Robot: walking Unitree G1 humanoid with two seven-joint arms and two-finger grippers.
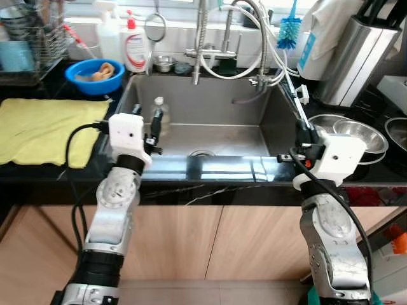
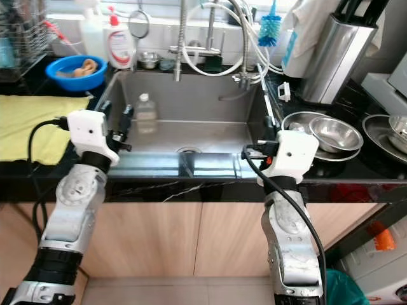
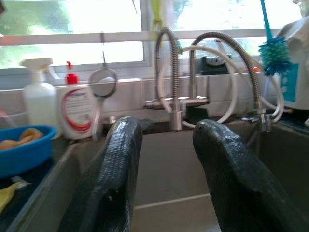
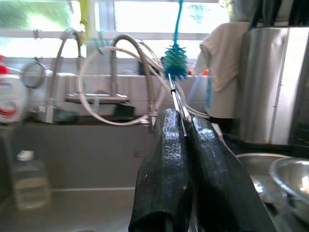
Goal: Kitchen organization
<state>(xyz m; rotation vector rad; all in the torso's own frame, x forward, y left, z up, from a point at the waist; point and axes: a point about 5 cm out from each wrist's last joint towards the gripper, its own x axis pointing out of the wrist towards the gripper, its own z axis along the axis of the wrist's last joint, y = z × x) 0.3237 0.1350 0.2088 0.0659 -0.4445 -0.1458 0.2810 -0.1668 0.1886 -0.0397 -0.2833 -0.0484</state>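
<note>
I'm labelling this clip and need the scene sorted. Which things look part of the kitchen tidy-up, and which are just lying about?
Likely in the job:
left gripper, fingers apart, beside the clear bottle in the sink
right gripper, fingers together, at the sink's right rim

Just lying about:
blue bowl
yellow cloth
steel bowls
teal bottle brush

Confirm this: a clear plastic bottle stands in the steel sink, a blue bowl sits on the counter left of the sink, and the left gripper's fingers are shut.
Not quite. The left gripper is open: the left wrist view shows a wide gap between its black fingers. The clear plastic bottle does stand in the steel sink, and the blue bowl sits left of it.
</note>
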